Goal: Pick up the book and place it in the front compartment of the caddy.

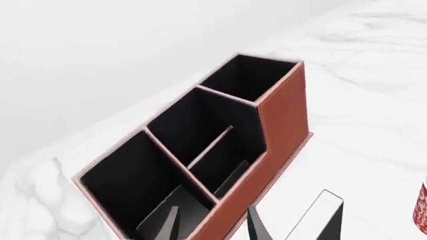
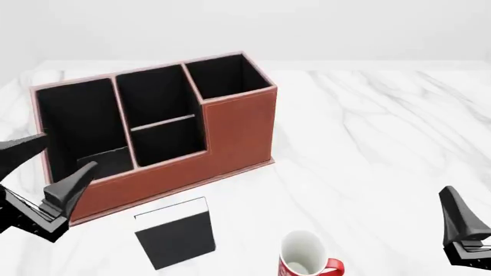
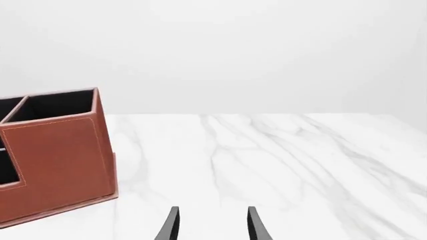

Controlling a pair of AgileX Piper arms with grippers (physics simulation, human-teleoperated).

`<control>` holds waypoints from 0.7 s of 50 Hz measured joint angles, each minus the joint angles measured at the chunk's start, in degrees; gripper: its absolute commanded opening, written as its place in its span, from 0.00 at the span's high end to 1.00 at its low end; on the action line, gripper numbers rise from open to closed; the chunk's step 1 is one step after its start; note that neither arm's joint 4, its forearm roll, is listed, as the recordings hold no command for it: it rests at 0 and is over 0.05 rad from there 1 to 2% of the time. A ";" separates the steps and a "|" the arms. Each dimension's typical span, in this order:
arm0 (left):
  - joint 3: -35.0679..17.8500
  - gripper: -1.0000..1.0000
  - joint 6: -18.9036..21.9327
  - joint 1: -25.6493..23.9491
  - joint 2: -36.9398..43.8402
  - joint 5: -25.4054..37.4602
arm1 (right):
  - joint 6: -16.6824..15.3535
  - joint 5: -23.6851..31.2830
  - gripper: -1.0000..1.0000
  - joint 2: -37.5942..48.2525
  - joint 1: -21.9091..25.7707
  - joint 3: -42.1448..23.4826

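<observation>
Book stands upright on the marble table, just fwd and to the right of the left gripper, close beside it; touches nothing. Caddy sits just beyond, its low wall betw. book and front compartment.

Left gripper: jaws spread wide, empty, hovering over caddy's near-left corner. Right gripper: empty, fingers parted a moderate gap per wrist view, well off to book's right; mug betw. them.

Handling, est.: thin, stiff, prob. light. Matte cover should give fair friction. Standing on edge, so tips easily if nudged on the face. Best hold: pinch across the thickness near top edge, pads flat on both covers, centred so it doesn't swing. Compartment looks snug.
</observation>
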 measured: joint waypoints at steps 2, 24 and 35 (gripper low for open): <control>-2.20 0.00 1.02 -1.09 1.65 1.57 | 0.00 0.00 0.00 0.00 0.00 0.00; -22.74 0.00 7.51 -16.25 16.67 24.65 | 0.00 0.00 0.00 0.00 0.00 0.00; -29.18 0.00 9.59 -19.91 20.07 35.52 | 0.00 0.00 0.00 0.00 0.00 0.00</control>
